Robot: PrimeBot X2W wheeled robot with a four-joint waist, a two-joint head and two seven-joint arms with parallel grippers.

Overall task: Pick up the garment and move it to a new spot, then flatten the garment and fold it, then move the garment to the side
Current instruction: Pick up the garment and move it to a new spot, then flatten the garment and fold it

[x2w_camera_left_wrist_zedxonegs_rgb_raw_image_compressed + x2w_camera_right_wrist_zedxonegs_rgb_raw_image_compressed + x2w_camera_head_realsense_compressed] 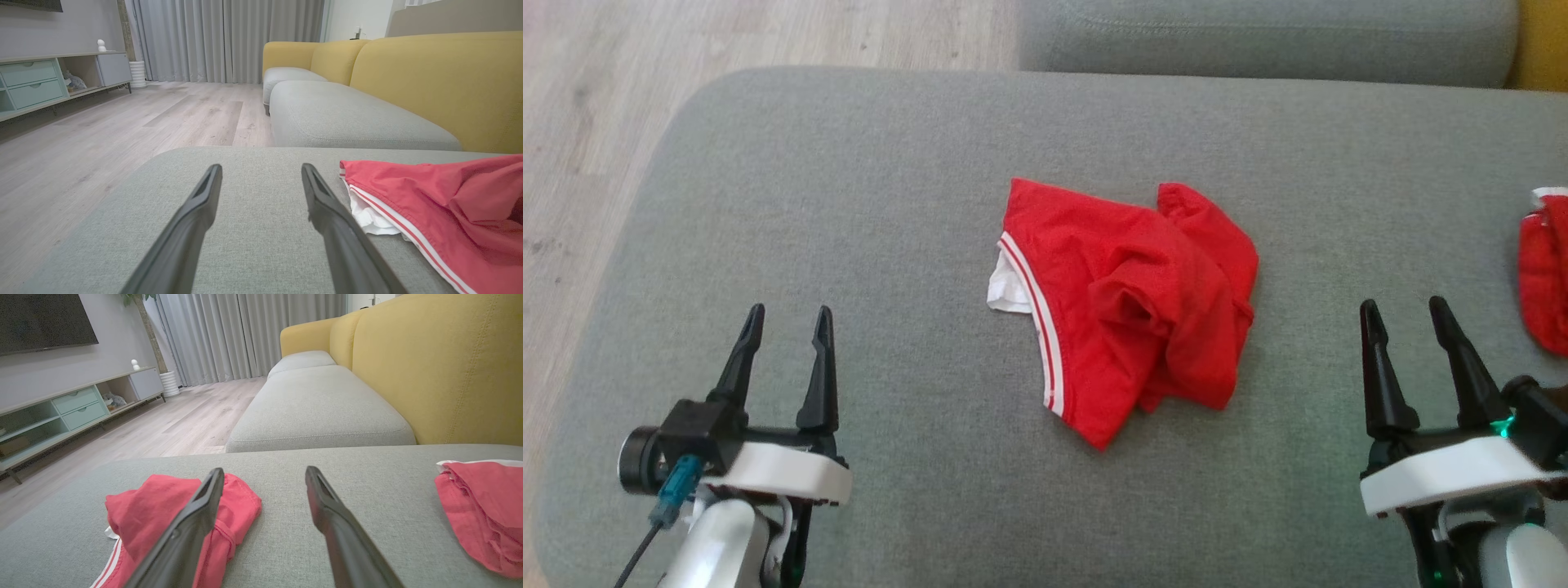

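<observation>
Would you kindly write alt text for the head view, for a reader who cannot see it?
A crumpled red garment with a white-striped band lies in the middle of a grey cushion. The left gripper and right gripper hover open on either side, touching nothing. A second red garment sits at the right edge.

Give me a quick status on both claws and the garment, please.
Left claw open, empty. Right claw open, empty. Red garment crumpled between them, untouched. Second red garment at right edge.

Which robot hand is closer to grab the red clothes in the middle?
Probably the right. Both grippers are open and empty, but in the head view the right gripper sits a bit nearer the red garment than the left gripper.
</observation>
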